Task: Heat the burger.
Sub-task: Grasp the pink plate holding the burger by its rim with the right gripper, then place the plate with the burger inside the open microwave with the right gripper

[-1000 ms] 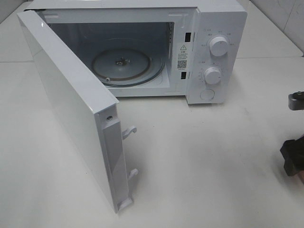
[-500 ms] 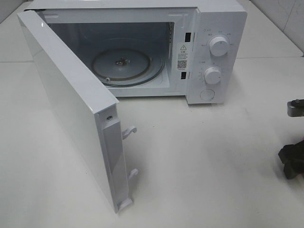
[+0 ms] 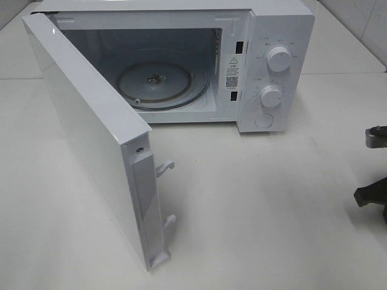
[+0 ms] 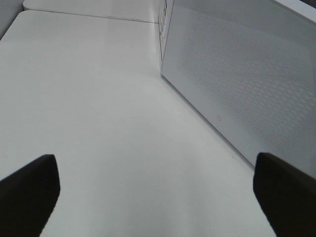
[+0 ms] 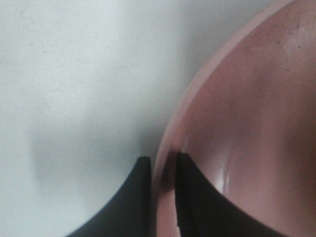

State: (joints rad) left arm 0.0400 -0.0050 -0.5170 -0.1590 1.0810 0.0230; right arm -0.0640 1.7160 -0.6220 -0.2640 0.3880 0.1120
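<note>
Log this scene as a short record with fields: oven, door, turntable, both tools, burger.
oven: white microwave oven standing on the white table
door: white hinged door, wide open
turntable: round glass turntable, nothing on it
left tool: open, over bare table near the door's outer face
right tool: closed on the rim of the pink round plate
burger: not in view
</note>
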